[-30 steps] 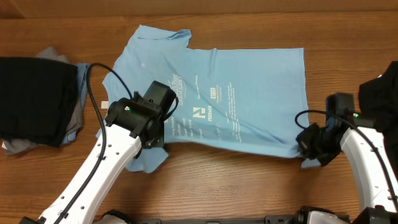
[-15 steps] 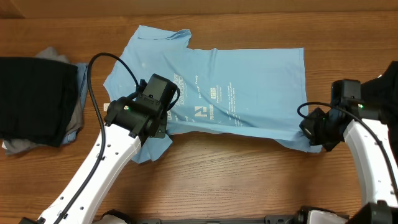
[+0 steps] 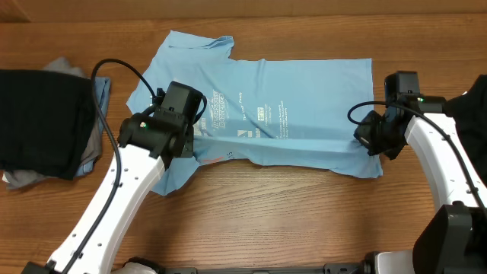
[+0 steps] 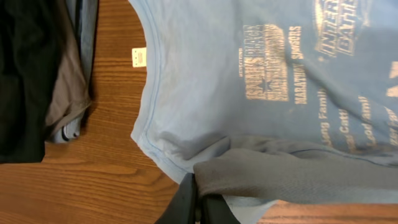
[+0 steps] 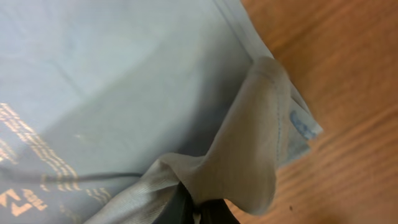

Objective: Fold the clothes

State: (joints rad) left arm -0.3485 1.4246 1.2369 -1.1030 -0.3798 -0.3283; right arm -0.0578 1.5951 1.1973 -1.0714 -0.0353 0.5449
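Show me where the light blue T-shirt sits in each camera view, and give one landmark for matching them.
Overhead: the light blue T-shirt lies spread across the middle of the picture.
Left wrist: the T-shirt fills the upper right, with a fold of it pinched at the bottom edge.
Right wrist: the T-shirt covers the left and top, its corner bunched at bottom centre.
Shared landmark: its pale print.

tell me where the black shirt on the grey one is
Overhead view: the black shirt lies at the table's left edge, atop the grey shirt, left of the spread light blue shirt.
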